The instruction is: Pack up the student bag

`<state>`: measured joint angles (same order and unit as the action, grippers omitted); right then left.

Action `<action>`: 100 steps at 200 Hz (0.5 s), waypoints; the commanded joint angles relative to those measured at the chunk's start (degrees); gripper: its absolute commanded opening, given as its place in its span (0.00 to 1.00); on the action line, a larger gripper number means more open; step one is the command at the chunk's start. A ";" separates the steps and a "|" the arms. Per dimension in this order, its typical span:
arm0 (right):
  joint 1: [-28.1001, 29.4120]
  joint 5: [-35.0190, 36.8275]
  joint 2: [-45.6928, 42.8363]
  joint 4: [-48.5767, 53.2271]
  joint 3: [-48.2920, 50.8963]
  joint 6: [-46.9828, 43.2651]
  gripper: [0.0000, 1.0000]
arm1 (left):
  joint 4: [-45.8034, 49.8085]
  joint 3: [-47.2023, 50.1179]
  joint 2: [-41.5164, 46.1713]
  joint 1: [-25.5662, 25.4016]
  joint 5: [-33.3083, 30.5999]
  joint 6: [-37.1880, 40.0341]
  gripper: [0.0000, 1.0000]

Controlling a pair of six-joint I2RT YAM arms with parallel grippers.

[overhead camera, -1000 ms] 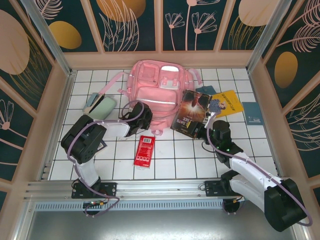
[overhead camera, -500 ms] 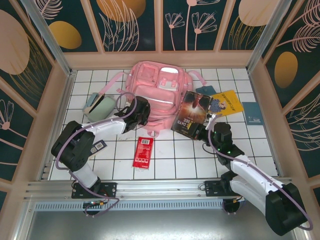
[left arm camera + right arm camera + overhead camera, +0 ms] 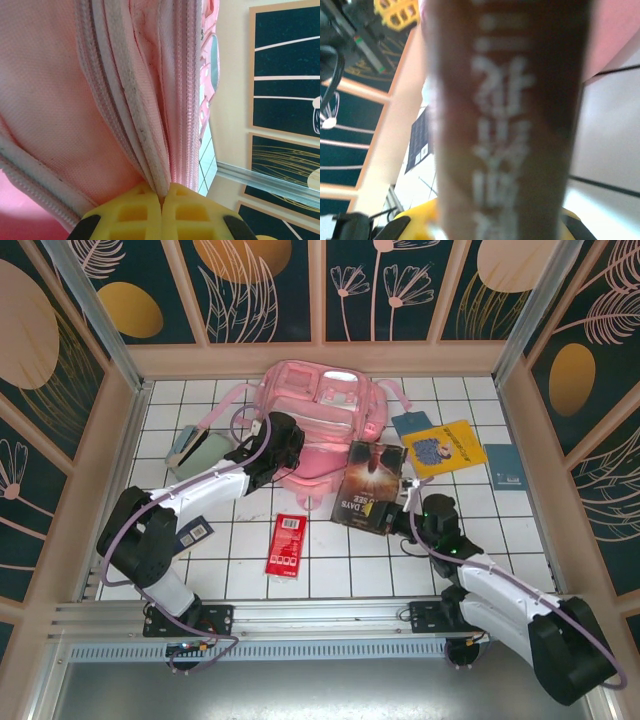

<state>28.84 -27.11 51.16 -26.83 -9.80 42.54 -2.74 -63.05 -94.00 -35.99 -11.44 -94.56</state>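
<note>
— White tiles (image 3: 350,562) with dark grout carry everything. Around them we see dark teal wall panels (image 3: 265,285) printed with gold discs and pale flowers, framed in peach wood. An aluminium rail (image 3: 320,616) runs along the bottom of the frame.

— And the student bag (image 3: 318,405)?

— We find it at upper centre, close to the back wall, front pockets up. Its thin straps trail out to upper left and upper right. It is bunched, about as wide as it is deep, so we cannot tell its long axis for sure.

— What has hold of it?

— The left gripper (image 3: 290,445), at the bag's lower left edge. In the left wrist view we see its yellow fingertips (image 3: 127,212) pressed together on a fold of pink zip seam.

— And the other one?

— The right gripper (image 3: 403,505) sits lower right of the bag, clamped on a dark book (image 3: 368,480). The right wrist view shows us the blurred spine between its yellow fingers (image 3: 422,222). The book's upper end touches the bag's lower right corner, so it lies between that gripper and the bag.

— Anything else around?

— A mint-green pencil case (image 3: 203,452) lies just left of the bag, beside the left arm. A red packet (image 3: 288,543) lies on bare tiles below, well apart. To the right we see a yellow book (image 3: 448,447) and a small blue card (image 3: 410,423), with a blue booklet (image 3: 505,467) near the right wall.
</note>
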 commanded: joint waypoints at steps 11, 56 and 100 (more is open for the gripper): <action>5.54 -5.21 7.02 -13.05 -1.35 1.99 0.00 | -4.12 -3.03 3.02 0.38 -2.37 2.21 0.00; 7.63 -10.98 17.14 -25.77 -2.27 8.11 0.00 | -4.77 -2.96 3.47 0.44 -3.29 2.72 0.00; 8.96 -9.23 10.36 -17.78 -1.89 5.73 0.00 | -6.21 -2.77 2.64 0.99 -3.78 0.52 0.00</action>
<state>36.80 -32.99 65.73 -43.88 -10.15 48.86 -2.31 -63.05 -94.00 -35.14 -14.04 -93.10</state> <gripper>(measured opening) 0.133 0.066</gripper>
